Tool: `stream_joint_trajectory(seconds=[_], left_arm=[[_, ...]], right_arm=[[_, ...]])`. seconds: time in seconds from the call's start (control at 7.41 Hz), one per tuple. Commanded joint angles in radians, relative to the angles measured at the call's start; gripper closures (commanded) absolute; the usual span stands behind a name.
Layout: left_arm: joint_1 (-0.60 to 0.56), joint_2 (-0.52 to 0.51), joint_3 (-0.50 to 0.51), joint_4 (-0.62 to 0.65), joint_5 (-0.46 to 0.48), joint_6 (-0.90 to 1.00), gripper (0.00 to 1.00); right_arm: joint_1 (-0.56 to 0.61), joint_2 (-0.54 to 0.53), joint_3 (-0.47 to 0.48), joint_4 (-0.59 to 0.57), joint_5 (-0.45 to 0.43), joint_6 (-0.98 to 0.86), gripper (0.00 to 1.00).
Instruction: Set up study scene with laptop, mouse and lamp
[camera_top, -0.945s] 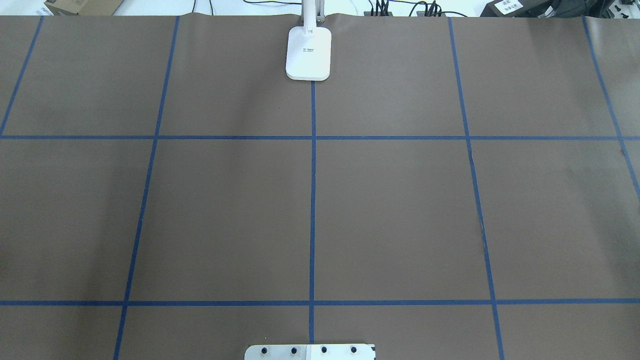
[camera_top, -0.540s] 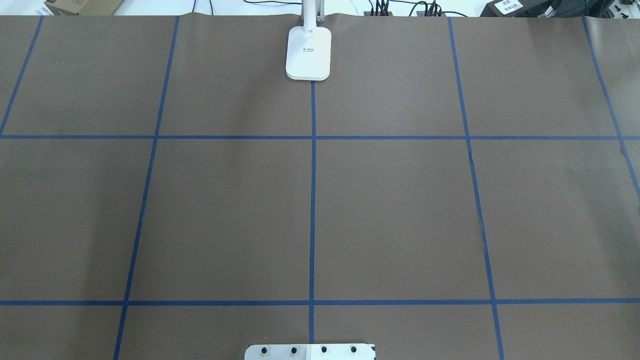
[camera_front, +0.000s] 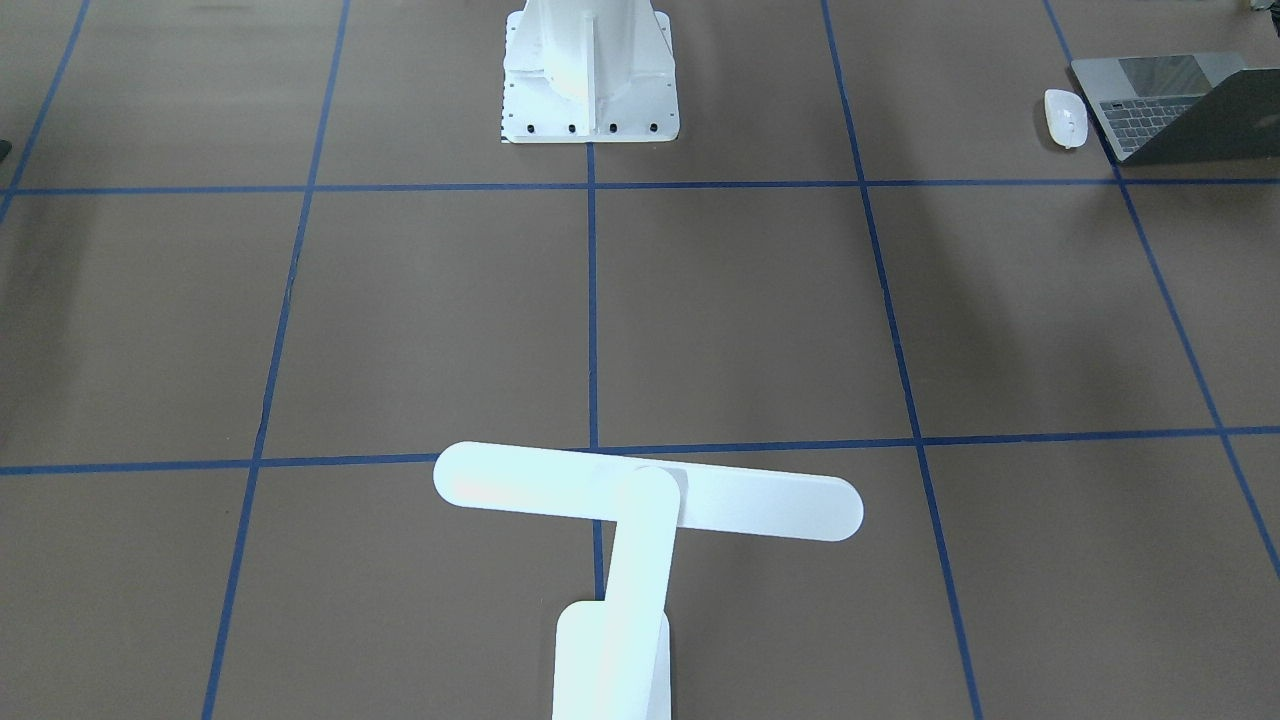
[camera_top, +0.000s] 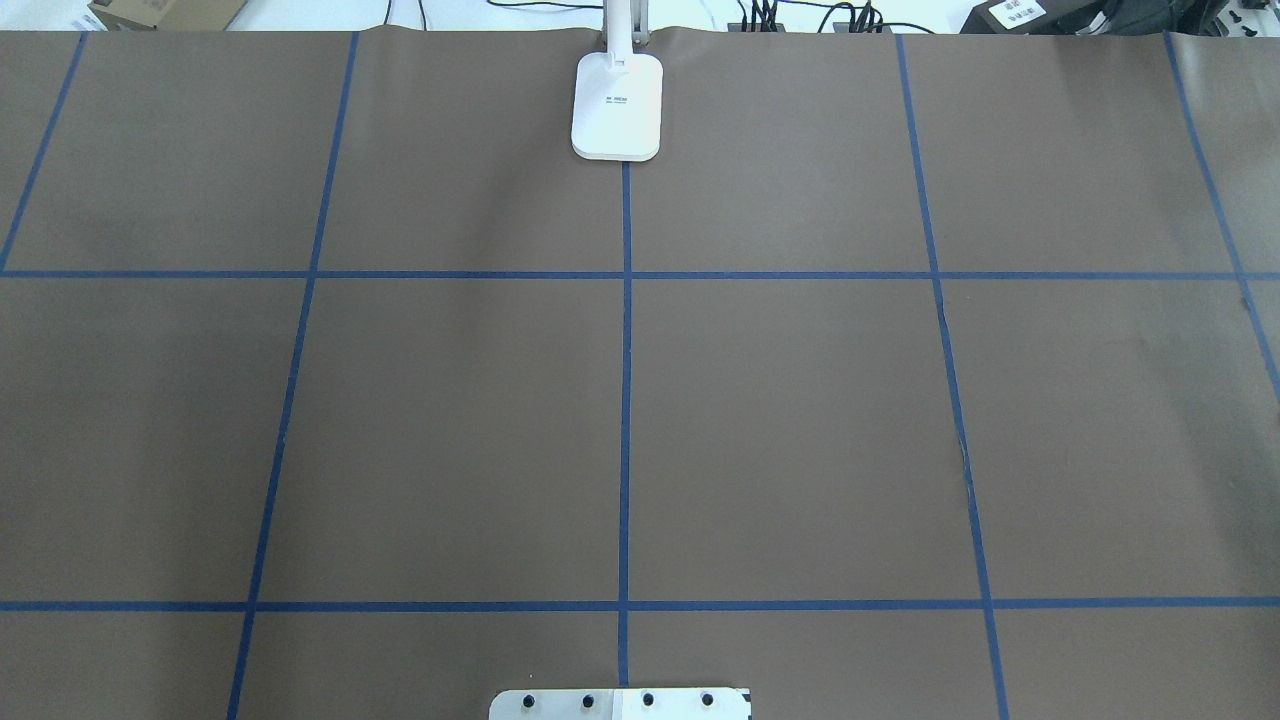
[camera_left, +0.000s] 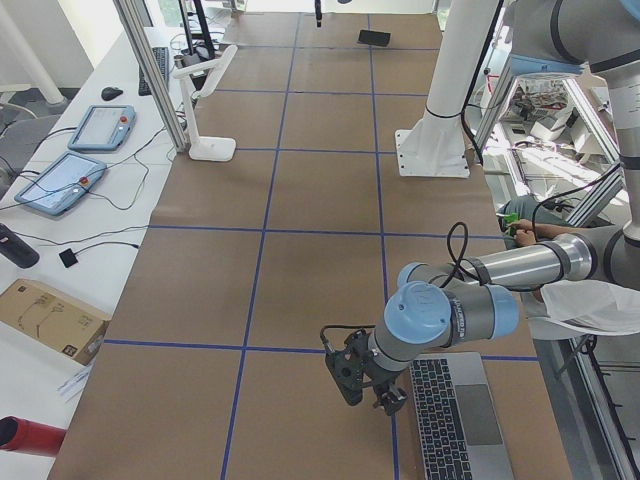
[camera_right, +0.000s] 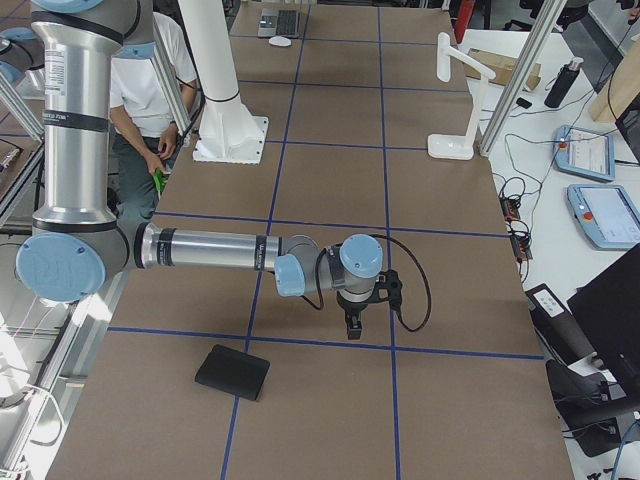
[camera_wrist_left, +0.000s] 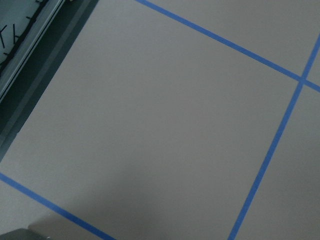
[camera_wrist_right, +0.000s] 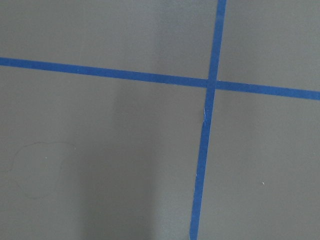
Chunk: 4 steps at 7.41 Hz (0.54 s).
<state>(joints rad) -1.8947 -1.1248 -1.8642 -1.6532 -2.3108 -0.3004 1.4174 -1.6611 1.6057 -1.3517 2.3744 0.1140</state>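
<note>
The open laptop (camera_front: 1180, 100) sits at the robot's left end of the bench (camera_top: 800, 400) with the mouse (camera_front: 1066, 118) just beside it. Both are well apart from the lamp (camera_front: 648, 492) at the far middle edge, so they likely need gathering there. The left gripper (camera_left: 352, 380) hangs high beside the laptop, and the right gripper (camera_right: 354, 328) hangs over bare bench. Both grippers' jaws stand wide open.

Overhead and front views opposed, both on the lamp (camera_top: 617, 105); 2 wrist close-ups.

Brown paper-covered table (camera_top: 800, 420), blue tape grid (camera_top: 626, 400), flat black pad (camera_right: 232, 372) near the table's end, two teach pendants (camera_left: 60, 183) and cardboard box (camera_left: 45, 318) on side bench, person in white shirt (camera_right: 135, 75) beside the table.
</note>
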Motion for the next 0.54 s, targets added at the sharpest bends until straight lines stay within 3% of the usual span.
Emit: stream_joint_trajectory(seconds=[0.0,0.13,0.4], left_arm=[[-0.015,0.023,-0.079,0.134,-0.002,-0.064,0.00],[-0.017,0.026,-0.143,0.203,-0.005,-0.097,0.00],[-0.015,0.031,-0.121,0.210,0.005,-0.181,0.00]], right_arm=[[0.000,0.000,0.013,0.002,0.000,0.000,0.01],[0.000,-0.002,0.019,0.003,-0.001,0.000,0.01],[0.000,-0.012,0.025,0.044,-0.001,0.000,0.01]])
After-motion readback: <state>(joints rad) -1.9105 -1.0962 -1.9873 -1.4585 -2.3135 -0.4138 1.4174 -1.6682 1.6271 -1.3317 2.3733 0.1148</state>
